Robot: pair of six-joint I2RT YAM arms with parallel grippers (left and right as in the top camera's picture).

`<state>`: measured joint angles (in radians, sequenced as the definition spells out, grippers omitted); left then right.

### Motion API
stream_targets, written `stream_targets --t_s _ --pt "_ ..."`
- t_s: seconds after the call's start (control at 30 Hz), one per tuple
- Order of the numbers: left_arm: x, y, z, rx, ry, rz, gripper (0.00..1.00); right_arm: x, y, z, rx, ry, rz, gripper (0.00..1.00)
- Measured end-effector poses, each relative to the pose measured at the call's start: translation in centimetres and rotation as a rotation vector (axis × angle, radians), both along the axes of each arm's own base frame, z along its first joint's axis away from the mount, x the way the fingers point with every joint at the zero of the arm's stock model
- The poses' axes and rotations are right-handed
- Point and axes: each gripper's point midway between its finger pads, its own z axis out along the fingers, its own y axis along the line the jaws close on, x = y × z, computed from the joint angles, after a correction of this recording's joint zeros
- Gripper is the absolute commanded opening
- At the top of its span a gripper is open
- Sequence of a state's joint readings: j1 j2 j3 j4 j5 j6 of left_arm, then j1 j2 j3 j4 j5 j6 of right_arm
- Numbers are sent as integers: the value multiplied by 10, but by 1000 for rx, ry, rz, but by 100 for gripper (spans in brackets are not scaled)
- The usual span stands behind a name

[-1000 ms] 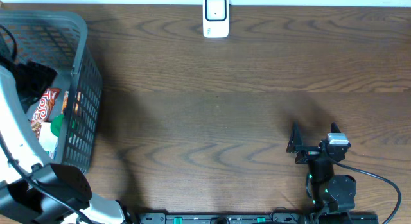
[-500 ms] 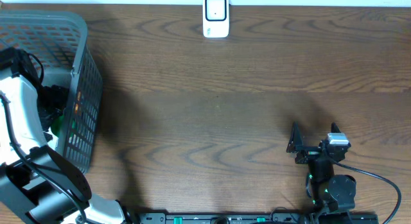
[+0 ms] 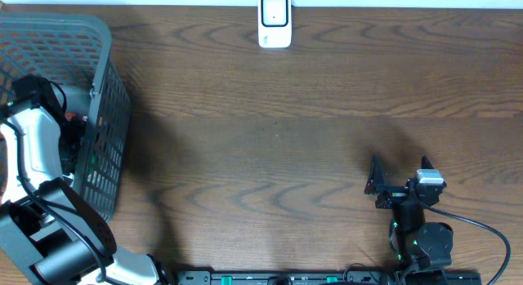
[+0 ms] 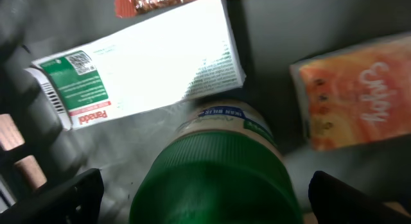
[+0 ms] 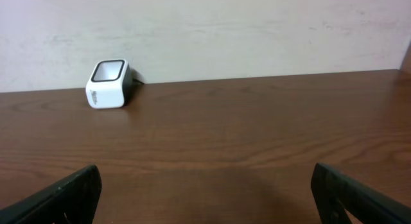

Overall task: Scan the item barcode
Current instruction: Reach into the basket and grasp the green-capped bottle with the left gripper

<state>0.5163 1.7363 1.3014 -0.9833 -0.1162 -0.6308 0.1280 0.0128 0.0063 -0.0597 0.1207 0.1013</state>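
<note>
Deeper in the left basket [image 3: 113,97] than before, the left arm [image 3: 37,146] holds its jaws wide apart astride the green-capped bottle [image 4: 215,179], best centred before closing; right jaws idle apart.

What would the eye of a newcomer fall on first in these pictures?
The grey basket at the table's left edge draws the eye, with the left arm reaching into it. Inside, the open left pincer hangs over a green-capped bottle, which lies beside a white box and an orange packet. The white scanner stands alone at the far edge.
</note>
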Motion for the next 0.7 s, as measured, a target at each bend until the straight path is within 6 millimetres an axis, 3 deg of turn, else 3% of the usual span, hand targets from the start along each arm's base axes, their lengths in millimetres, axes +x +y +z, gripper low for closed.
stream_targets --t_s 0.37,0.53,0.7 --pt "1 -1 -18 5 -24 24 98 0 0 0 0 0 0 99" --pt "0 -6 -27 -21 -32 25 69 0 0 0 0 0 0 99" --pt "1 -7 -27 -25 -37 28 67 0 0 0 0 0 0 99"
